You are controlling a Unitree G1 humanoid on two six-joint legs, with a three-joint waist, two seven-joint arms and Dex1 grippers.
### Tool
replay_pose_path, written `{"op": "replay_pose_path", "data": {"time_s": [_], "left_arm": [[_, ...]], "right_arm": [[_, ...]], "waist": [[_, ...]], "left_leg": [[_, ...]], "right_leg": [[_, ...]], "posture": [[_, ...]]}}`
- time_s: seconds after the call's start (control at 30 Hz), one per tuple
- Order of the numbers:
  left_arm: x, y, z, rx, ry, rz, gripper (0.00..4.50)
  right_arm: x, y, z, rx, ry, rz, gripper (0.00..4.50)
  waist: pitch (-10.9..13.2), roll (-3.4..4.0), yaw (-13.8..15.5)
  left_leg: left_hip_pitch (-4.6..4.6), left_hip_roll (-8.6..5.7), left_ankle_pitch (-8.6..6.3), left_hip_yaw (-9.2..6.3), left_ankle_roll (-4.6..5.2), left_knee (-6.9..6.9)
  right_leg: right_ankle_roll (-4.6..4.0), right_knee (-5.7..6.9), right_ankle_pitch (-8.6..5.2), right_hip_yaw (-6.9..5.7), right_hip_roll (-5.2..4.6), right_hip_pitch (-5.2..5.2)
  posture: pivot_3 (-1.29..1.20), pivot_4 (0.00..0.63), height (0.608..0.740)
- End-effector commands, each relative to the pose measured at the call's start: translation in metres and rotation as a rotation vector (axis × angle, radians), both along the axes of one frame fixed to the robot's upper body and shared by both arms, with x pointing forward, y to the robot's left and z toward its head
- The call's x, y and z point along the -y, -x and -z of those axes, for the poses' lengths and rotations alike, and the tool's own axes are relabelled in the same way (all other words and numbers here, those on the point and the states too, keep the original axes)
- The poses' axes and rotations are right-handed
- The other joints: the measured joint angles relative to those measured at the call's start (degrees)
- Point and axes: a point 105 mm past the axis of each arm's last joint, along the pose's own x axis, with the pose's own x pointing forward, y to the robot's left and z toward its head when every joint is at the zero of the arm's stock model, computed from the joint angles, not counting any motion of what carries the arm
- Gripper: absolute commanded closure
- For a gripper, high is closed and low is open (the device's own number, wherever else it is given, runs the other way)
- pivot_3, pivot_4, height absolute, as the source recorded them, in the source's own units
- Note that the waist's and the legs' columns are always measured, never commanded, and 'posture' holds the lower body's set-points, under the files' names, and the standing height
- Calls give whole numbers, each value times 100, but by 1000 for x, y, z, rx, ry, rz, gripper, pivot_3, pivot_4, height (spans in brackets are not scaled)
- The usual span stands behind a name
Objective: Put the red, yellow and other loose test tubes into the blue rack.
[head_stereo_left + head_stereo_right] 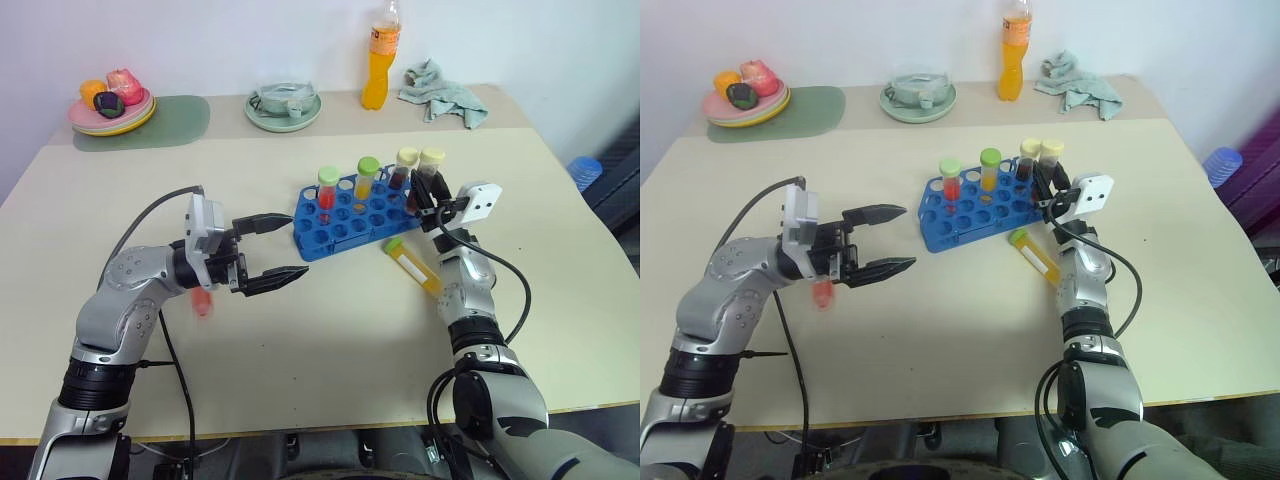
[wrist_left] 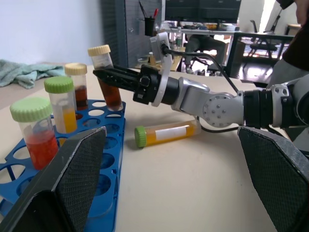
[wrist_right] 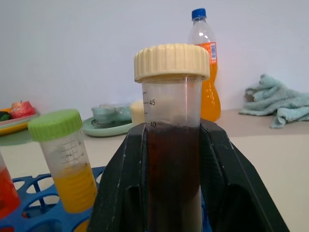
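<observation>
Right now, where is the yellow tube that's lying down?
In the left eye view the lying yellow tube rests flat on the table, just in front of the blue rack and close beside the robot's right arm.

**Counter Layout**

The rack (image 1: 352,215) sits near the middle of the counter (image 1: 300,330), its long side running at a slant. Three tubes stand upright in it: one (image 1: 327,187) toward its left end, a second (image 1: 366,179) just right of that, and a third (image 1: 403,167) near its right end. A fourth tube (image 1: 431,172) is upright at the rack's right end, clamped in the right tool (image 1: 430,195). A fifth tube (image 1: 411,264) lies flat on the counter just in front of the rack's right end. The left tool (image 1: 278,250), spread wide, is left of the rack. Along the far edge, left to right: a plate (image 1: 112,116) on a mat (image 1: 160,123), a dish (image 1: 284,107), a bottle (image 1: 380,57), a cloth (image 1: 443,93).
</observation>
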Motion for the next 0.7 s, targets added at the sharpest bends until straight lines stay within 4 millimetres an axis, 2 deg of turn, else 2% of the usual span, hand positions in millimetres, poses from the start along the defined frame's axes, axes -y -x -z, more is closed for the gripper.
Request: {"op": "replay_pose_path", "data": {"time_s": [0.03, 0.23, 0.33, 0.47, 0.5, 0.57, 0.7], "left_arm": [[2, 3, -8, 39, 0, 14, 0], [3, 3, -7, 34, 4, 17, 0], [4, 3, -7, 34, 6, 18, 0], [3, 3, -7, 34, 8, 12, 0], [3, 2, -6, 33, 8, 9, 0], [4, 3, -6, 33, 9, 8, 0], [4, 2, -5, 30, 13, 4, 0]], "right_arm": [[3, 4, 2, 0, 1, 6, 3686], [-2, 3, 3, 2, -43, -24, 3686], [-4, 4, 1, 20, -37, -24, 2282], [-4, 5, 2, 30, 53, 15, 258], [-4, 5, 2, 27, 84, 14, 119], [-6, 7, 2, 28, 123, 2, 119], [-1, 15, -16, 52, 225, -36, 119]], "waist": [[0, 0, 5], [0, 0, 2], [0, 0, -18], [0, 0, -27], [0, 1, -27], [0, 0, -14], [1, 1, -2]], "left_leg": [[0, 0, 0, 0, 0, 0], [0, 0, 0, 0, 0, 0], [0, 0, 0, 0, 0, -1], [0, 1, -1, 0, 1, -3], [0, 0, -1, 1, 1, -3], [0, 0, 0, 1, 1, -3], [-1, 0, -1, 1, 1, -2]], "right_leg": [[0, 0, 0, 0, 0, 0], [0, 0, 0, 0, 0, 0], [0, 0, 0, 0, 0, -1], [0, 0, 0, 0, 0, -3], [0, 0, 0, 0, 0, -3], [0, 0, 0, 1, 0, -2], [0, 0, 0, 1, -1, -2]], "posture": [[0, 150, 740], [0, 150, 740], [0, 150, 740], [0, 150, 740], [0, 150, 740], [0, 150, 740], [0, 150, 740]]}}
